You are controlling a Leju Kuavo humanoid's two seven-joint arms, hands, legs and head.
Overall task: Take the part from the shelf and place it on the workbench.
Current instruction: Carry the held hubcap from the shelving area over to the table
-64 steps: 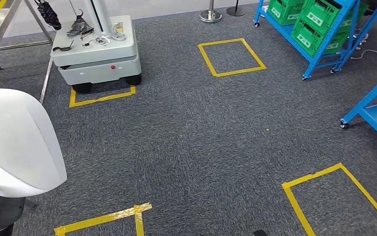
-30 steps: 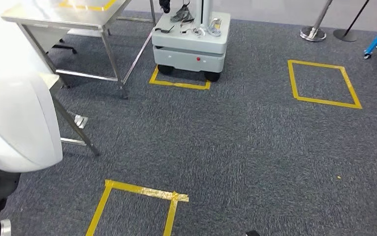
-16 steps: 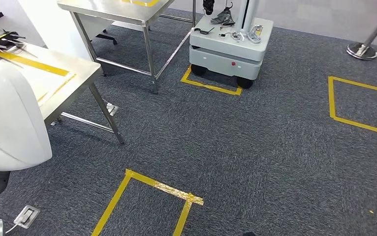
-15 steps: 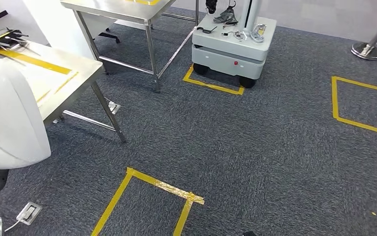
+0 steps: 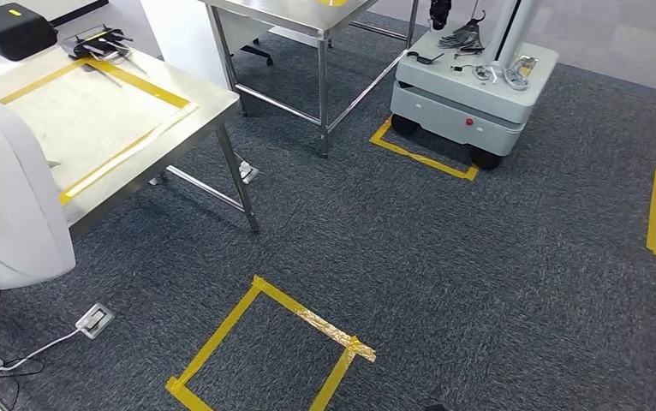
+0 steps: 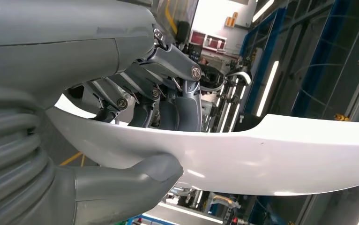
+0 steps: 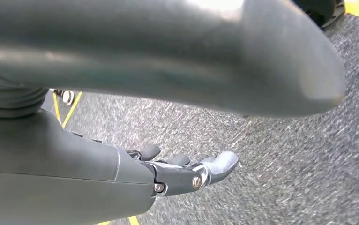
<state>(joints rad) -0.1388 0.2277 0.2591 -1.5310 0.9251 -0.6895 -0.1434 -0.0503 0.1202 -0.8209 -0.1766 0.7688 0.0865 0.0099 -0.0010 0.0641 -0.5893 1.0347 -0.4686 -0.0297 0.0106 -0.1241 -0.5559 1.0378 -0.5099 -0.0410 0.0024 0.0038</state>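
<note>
A steel tabletop (image 5: 189, 116) marked with yellow tape stands ahead on the left over grey carpet (image 5: 479, 282), a grey wheeled cart (image 5: 470, 98) beyond it. The left robot hand (image 6: 135, 136) grips the curved white part (image 6: 280, 154), thumb beneath, fingers (image 6: 182, 101) above. The right robot hand (image 7: 177, 173) hangs over the carpet, fingers spread, holding nothing.

Likely a workshop: steel workbench (image 5: 119, 128), floor tape (image 5: 265, 342), wheeled cart (image 5: 470, 94).
</note>
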